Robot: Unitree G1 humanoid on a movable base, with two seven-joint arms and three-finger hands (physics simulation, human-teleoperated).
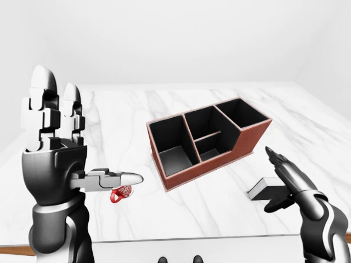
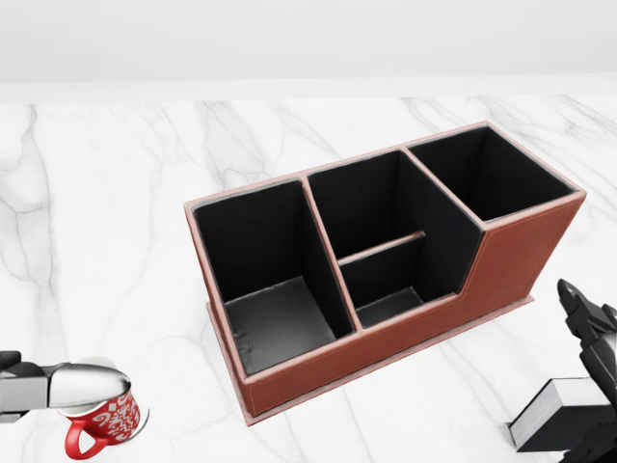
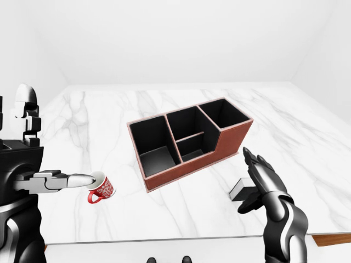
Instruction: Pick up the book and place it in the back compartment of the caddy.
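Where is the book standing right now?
The book stands upright on the marble table, low and right in the left-eye view, right of the caddy and beside the open right hand.

Your right hand (image 1: pixel 290 183) covers part of the book (image 1: pixel 262 189); head view crops both at its bottom-right corner.
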